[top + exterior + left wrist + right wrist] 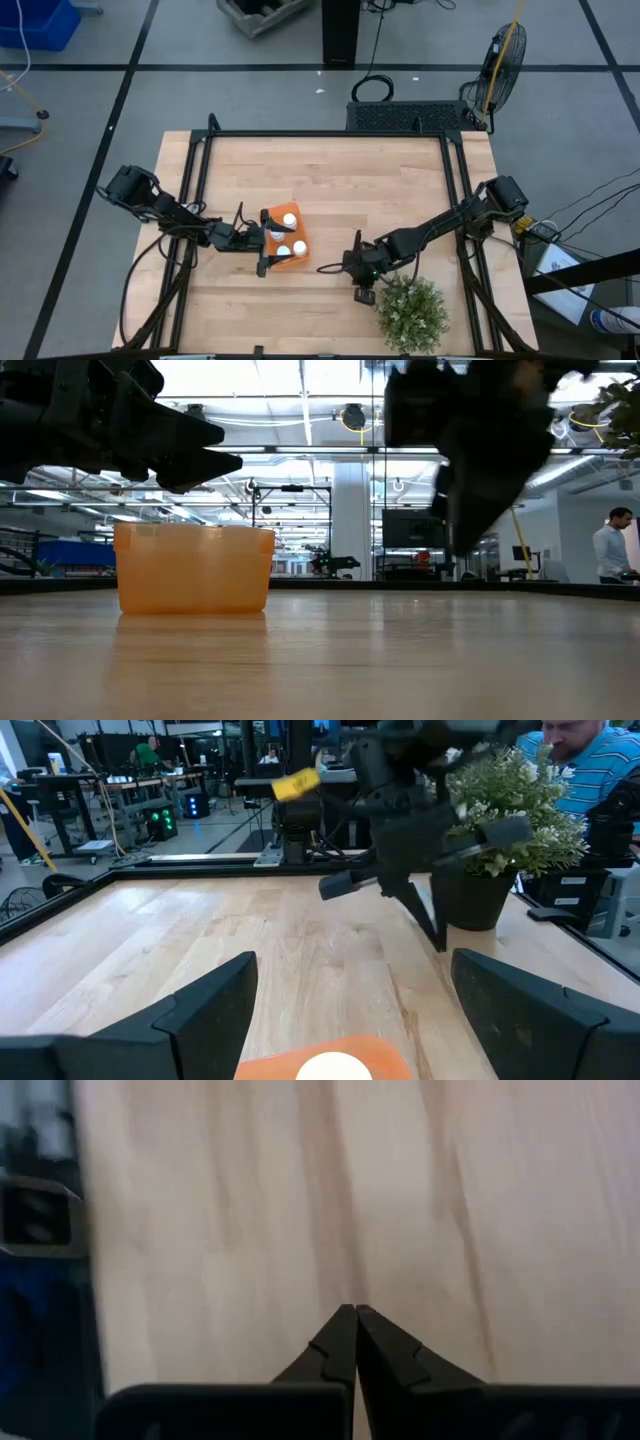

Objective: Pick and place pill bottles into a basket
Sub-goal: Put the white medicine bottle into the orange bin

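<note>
While the left claw (pixel 263 245) stands spread wide at the orange basket (pixel 298 253), its 2 fingers (pixel 205 1010) hover above it, and nothing lies between them. In the left wrist view, the white cap of 1 pill bottle (pixel 334 1067) shows just beyond the fingers, inside the orange rim. From above, 4 pill bottles (pixel 289 219) can be counted in the basket, all close together; whether more lie under them I cannot tell. The basket sits on the bench (pixel 330 170) a little left of the middle, and in the low view its orange wall (pixel 193 567) rests flat on the wood.

The right claw (pixel 364 294) is closed on nothing, its 2 fingertips (pixel 353 1342) pressed together over bare wood. It hangs near the front of the bench, to the right of the basket and apart from it, just beside the green bushy plant (pixel 412 312) in its dark pot. Beyond the bench, a person (pixel 610 549) stands in the room at the far right of the low view.
</note>
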`<state>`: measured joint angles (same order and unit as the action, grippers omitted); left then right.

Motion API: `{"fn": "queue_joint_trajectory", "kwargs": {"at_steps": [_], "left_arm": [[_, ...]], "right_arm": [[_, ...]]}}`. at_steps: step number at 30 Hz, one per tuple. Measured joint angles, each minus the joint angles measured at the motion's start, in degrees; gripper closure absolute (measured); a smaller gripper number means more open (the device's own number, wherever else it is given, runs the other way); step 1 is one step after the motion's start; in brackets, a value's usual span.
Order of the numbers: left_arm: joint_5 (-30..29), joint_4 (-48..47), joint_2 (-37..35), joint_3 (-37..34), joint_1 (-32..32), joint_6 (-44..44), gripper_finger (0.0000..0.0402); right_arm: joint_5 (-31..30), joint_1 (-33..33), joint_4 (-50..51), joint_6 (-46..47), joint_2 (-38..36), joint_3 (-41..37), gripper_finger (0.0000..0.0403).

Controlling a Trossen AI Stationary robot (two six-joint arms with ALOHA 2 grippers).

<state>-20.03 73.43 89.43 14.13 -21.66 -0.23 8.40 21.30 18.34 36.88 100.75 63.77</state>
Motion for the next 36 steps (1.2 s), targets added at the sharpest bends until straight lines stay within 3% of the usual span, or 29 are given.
{"fn": "queue_joint_trajectory", "kwargs": {"at_steps": [7, 19, 24, 30, 36], "left_arm": [[0.0, -0.2, 0.0, 0.0, 0.0, -0.2, 0.0066], [0.1, -1.4, 0.0, 0.0, 0.0, -0.4, 0.0066], [0.2, -3.2, 0.0, 0.0, 0.0, -1.5, 0.0066], [0.2, -3.5, 0.0, 0.0, 0.0, -1.9, 0.0066], [0.2, -3.5, 0.0, 0.0, 0.0, -1.8, 0.0066]], "right_arm": [[-2.7, -0.5, -4.9, -4.1, -4.4, 0.0, 0.0403], [-11.5, -1.9, 6.6, -14.3, -22.6, 0.1, 0.0403], [-17.8, 0.9, 9.2, -14.9, -25.2, 0.2, 0.0403], [-10.8, 0.8, 15.9, -4.5, -21.2, 0.1, 0.0386], [0.1, 0.8, 10.3, 2.8, -13.9, 0.0, 0.0274]]}}
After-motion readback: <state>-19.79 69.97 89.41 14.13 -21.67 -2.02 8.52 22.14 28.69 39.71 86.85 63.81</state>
